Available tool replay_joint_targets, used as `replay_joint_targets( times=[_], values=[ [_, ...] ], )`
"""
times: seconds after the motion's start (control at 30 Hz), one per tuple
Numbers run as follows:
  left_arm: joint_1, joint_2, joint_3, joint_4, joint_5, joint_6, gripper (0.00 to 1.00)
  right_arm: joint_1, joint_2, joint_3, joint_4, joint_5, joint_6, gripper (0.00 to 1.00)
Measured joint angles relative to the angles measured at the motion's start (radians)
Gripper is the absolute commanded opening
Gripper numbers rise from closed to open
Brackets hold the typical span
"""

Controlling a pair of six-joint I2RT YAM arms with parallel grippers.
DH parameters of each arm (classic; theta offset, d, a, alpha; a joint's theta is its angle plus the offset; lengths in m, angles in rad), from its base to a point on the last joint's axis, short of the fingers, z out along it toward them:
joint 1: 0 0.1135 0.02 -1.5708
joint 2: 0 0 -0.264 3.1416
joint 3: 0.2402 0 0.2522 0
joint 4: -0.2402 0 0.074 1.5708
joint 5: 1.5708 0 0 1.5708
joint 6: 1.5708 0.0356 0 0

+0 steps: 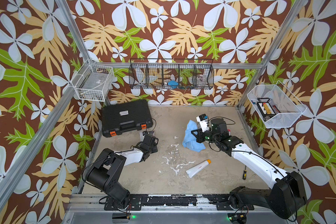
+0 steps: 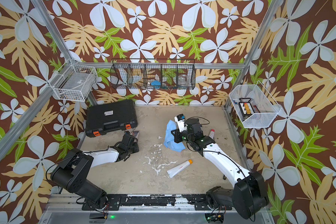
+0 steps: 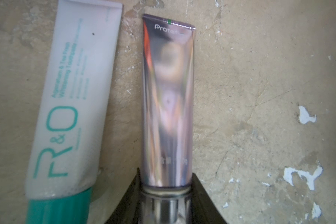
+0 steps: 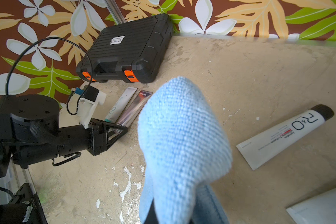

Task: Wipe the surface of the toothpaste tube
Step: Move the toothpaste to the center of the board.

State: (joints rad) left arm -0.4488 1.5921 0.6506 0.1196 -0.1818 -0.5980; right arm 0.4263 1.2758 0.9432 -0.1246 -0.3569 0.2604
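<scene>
A shiny silver-pink toothpaste tube [image 3: 167,97] lies flat on the table in front of the black case, also seen in the right wrist view [image 4: 138,104]. My left gripper [image 3: 166,194] has a black finger [image 3: 200,195] on either side of its cap end; whether the fingers still press on it does not show. A white tube with a teal cap [image 3: 70,106] lies right beside it. My right gripper [image 1: 195,135] hovers over the middle of the table, shut on a blue cloth [image 4: 182,145] that drapes over and hides its jaws.
A black case [image 1: 124,118] stands at the back left. A white tube with an orange cap [image 1: 198,168] lies front centre. Another white R&O tube [image 4: 285,135] lies near the cloth. A screwdriver [image 1: 244,174] lies by the right arm. Wire baskets [image 1: 171,74] hang on the walls.
</scene>
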Motion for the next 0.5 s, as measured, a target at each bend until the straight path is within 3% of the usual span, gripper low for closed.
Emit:
replay_joint_targets(
  times=[0.1,0.17,0.33,0.5],
  values=[
    [-0.010,-0.010,0.007,-0.007,0.017,0.005,0.75,-0.012,-0.035,0.000,-0.013,0.025,-0.003,0.00],
    [-0.021,-0.034,0.008,-0.037,0.038,0.013,0.79,-0.033,-0.060,-0.002,-0.026,0.050,-0.006,0.00],
    [-0.056,-0.114,0.030,-0.098,0.088,0.055,0.83,-0.131,-0.117,-0.032,-0.042,0.078,-0.010,0.00],
    [-0.133,-0.123,0.144,-0.127,0.077,0.127,0.84,-0.229,-0.171,-0.067,-0.047,0.117,0.002,0.00]
  ],
)
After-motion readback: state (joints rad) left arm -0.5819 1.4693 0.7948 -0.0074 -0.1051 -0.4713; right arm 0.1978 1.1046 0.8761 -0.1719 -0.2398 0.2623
